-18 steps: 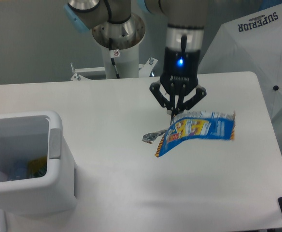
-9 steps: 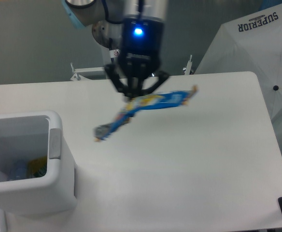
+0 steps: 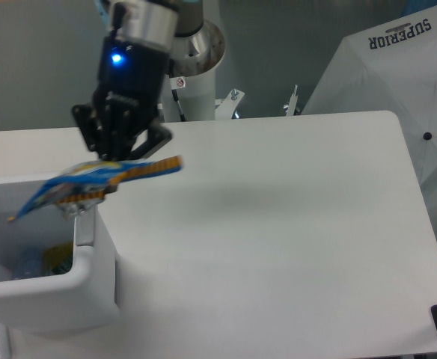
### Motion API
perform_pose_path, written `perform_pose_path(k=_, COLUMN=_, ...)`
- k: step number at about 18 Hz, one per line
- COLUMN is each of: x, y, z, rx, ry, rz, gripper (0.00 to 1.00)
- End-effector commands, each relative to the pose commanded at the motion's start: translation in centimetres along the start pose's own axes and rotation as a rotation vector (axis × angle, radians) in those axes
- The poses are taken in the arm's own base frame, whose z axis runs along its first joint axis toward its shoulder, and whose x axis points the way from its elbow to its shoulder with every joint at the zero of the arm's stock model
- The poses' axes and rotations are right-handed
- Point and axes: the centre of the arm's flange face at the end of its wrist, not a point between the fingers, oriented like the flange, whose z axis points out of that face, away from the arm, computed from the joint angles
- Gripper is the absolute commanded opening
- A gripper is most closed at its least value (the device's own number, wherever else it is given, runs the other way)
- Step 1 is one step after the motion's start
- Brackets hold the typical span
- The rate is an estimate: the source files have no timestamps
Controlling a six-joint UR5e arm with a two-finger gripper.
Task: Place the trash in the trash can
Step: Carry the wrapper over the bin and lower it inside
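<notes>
Over the bin (image 3: pixel 91 258), flat blurred blue wrapper (image 3: pixel 84 184)

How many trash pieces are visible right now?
3: the wrapper hangs from the claw over the trash can rim; something pale blue, likely the bottle, and something yellow-green lie inside.

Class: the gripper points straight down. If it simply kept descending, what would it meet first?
Probably the trash can rim: the gripper, holding the wrapper, seems to hang over the near wall, though depth is unclear.
</notes>
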Motion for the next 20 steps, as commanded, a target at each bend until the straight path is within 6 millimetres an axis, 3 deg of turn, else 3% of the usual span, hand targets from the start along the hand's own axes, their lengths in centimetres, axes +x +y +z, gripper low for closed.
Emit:
perform_pose_path(k=8, x=3.0, y=2.4, z=4.1, rx=-0.094, ry=0.046, rz=0.132, gripper=0.0)
perform_pose_path(k=15, x=4.1, y=2.2, z=4.6, rx=-0.098, ry=0.067, rz=0.141, gripper=0.0)
perform_pose_path(k=20, x=5.9, y=1.8, z=6.9, rx=-0.106, ry=0.111, rz=0.148, gripper=0.0)
